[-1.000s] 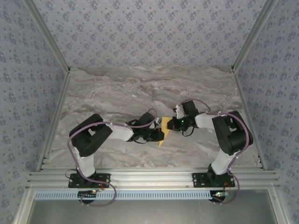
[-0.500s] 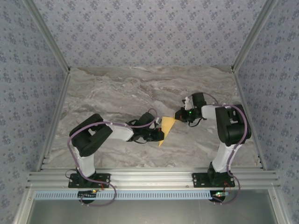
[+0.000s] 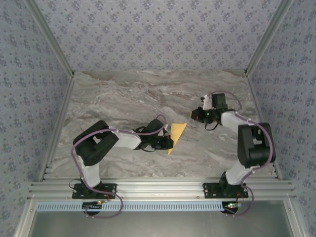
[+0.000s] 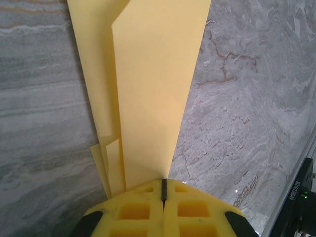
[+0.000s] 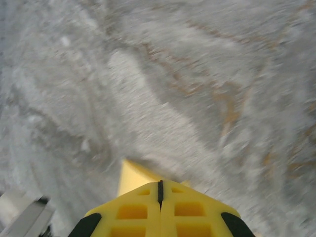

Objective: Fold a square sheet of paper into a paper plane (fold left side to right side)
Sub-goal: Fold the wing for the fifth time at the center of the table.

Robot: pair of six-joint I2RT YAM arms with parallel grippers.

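Note:
The square sheet of paper is yellow-orange and folded into a narrow, tapering, creased shape like a paper plane. It lies slanted at mid-table. In the left wrist view the paper narrows down into the seam of my left gripper, which is shut on its near end. Seen from above, the left gripper sits at the paper's left edge. My right gripper is shut with nothing in it, apart from the paper and up to its right. In the blurred right wrist view, a yellow paper corner shows past the right gripper.
The marble tabletop spreads around the paper. Metal frame rails run along the near edge, and posts stand at the sides. Patterned walls close in the back and both sides.
The right gripper has lifted off the paper's upper end and pulled back to the right and slightly farther away. The left arm and the paper have stayed put.

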